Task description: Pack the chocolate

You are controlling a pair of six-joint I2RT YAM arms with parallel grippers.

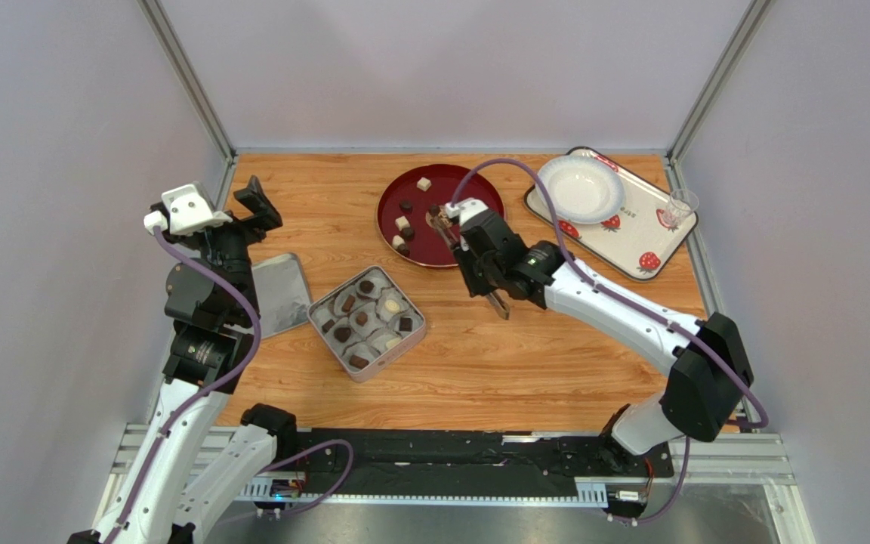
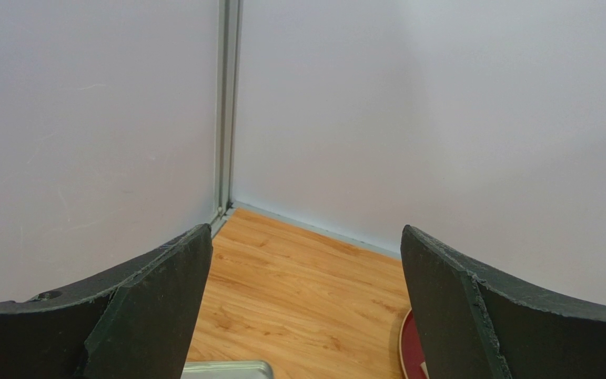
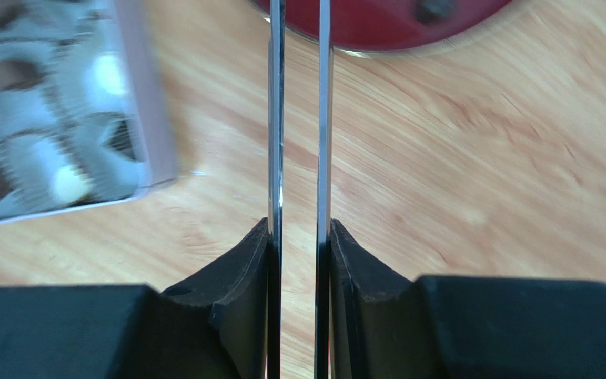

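Right gripper (image 3: 298,253) is clamped on the long thin metal tongs (image 3: 276,118). The blades run near parallel with a slim gap, and the tips reach over the round red plate (image 1: 428,254); can't tell if they pinch anything. Left gripper (image 2: 304,245) gapes wide and empty, up near the back-left corner.

Chocolate pieces (image 1: 424,184) are small dark brown and cream-white bites. A handful lie loose on the red plate, the rest are seated inside the square grey metal tin (image 1: 343,288) mid wooden tabletop (image 1: 496,363).

Expect them to be light, rigid, smooth-faced and easy to scuff or crack; over-squeeze and one squirts out. Pinch cubes across two flat opposite faces, low down, and rounds across the widest part.

Around: a flat grey tin lid (image 1: 281,292) just left of the tin; a strawberry-print tray (image 1: 632,238) with a white bowl (image 1: 579,187) and a small clear cup (image 1: 681,206) well off to the right. The plate-to-tin path looks open; the tin rim and filled slots are the snag risk.
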